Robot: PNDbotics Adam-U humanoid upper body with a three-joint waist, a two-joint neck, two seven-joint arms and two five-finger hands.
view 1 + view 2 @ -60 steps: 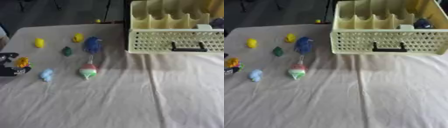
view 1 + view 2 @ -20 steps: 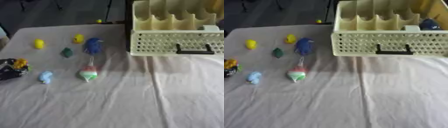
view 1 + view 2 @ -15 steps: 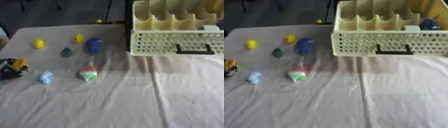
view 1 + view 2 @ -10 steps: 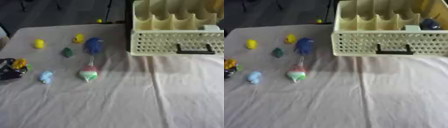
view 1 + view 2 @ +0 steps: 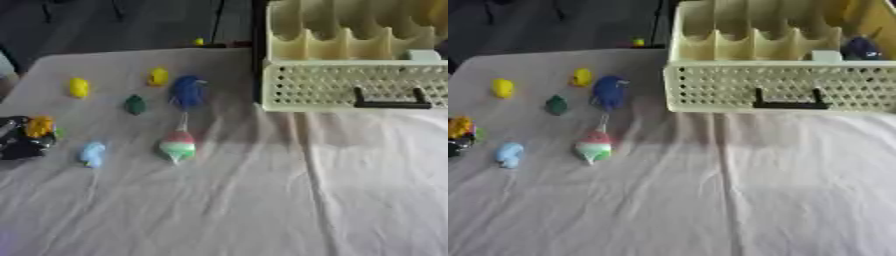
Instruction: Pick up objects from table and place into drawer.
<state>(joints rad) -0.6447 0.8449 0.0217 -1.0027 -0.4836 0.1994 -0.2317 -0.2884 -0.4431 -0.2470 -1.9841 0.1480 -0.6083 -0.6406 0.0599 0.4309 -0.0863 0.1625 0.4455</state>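
My left hand sits at the left edge of the tabletop, fingers curled round an orange-yellow toy; my right hand is out of view. To do this well, I should lift the toy clear before crossing, passing above the blue toy and the red-white-green one. The cream perforated drawer stands far right, a dark blue thing already in its right compartment.

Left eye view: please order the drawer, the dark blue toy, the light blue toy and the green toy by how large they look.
1. Drawer, by far the largest.
2. Dark blue toy.
3. Light blue toy.
4. Green toy; it lies farther back than the light blue one, so these two are unsure.
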